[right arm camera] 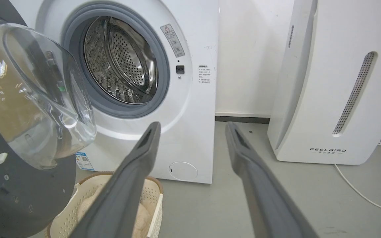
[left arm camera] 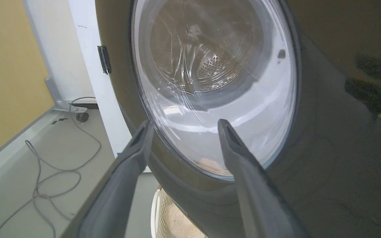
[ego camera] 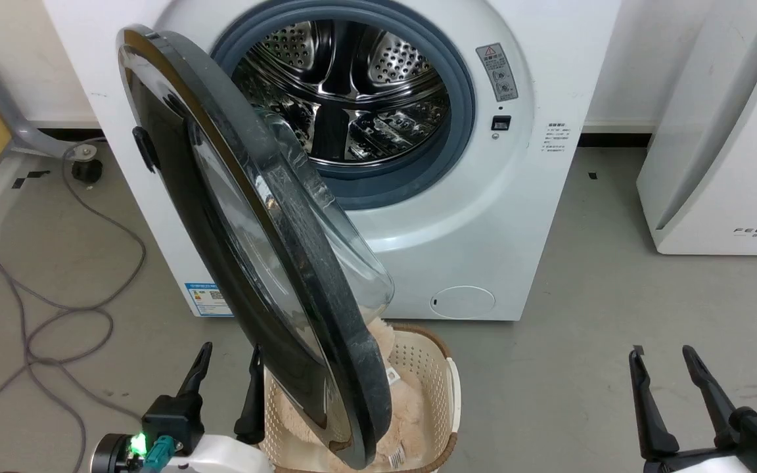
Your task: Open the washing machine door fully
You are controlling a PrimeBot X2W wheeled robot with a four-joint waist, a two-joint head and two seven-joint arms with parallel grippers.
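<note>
Spread apart and empty, the left pincer (ego camera: 230, 355) is held just short of the door (ego camera: 240, 223), whose black front is faced; contact cannot be told. Equally spread, the right pincer (ego camera: 662, 361) is seen with the door well to its left. Farther out, the door is found half swung from the washer (ego camera: 483, 217), above a basket (ego camera: 434, 374)

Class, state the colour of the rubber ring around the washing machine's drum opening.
Blue-grey; the rubber ring shows best in the head view.
</note>
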